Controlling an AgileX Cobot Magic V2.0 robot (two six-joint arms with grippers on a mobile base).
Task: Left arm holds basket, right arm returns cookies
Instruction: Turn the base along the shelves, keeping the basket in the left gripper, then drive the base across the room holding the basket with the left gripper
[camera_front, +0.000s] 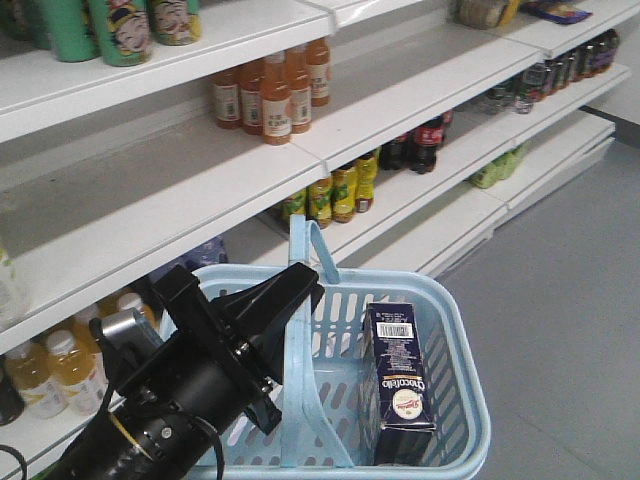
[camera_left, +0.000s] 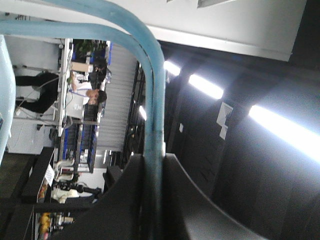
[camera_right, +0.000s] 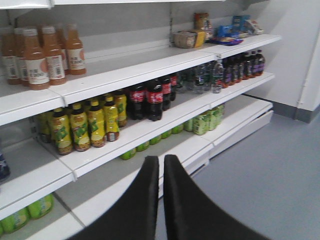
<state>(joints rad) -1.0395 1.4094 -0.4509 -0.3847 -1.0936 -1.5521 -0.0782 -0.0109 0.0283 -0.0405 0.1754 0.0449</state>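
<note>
The light blue basket (camera_front: 455, 330) hangs at lower centre in the front view. My left gripper (camera_front: 300, 285) is shut on its raised swing handle (camera_front: 305, 245); the left wrist view shows that handle (camera_left: 156, 100) pinched between the black fingers (camera_left: 125, 200). The navy cookies box (camera_front: 398, 385) stands upright inside the basket at its right side, barcode up. My right gripper (camera_right: 161, 160) shows only in the right wrist view, shut and empty, its tips pointing at the shelves, away from the basket.
White store shelves (camera_front: 200, 170) run along the left and back, with orange drink bottles (camera_front: 270, 90), yellow bottles (camera_right: 85, 125), cola bottles (camera_right: 147, 100) and green bottles (camera_right: 205, 120). Grey floor (camera_front: 560, 300) lies to the right.
</note>
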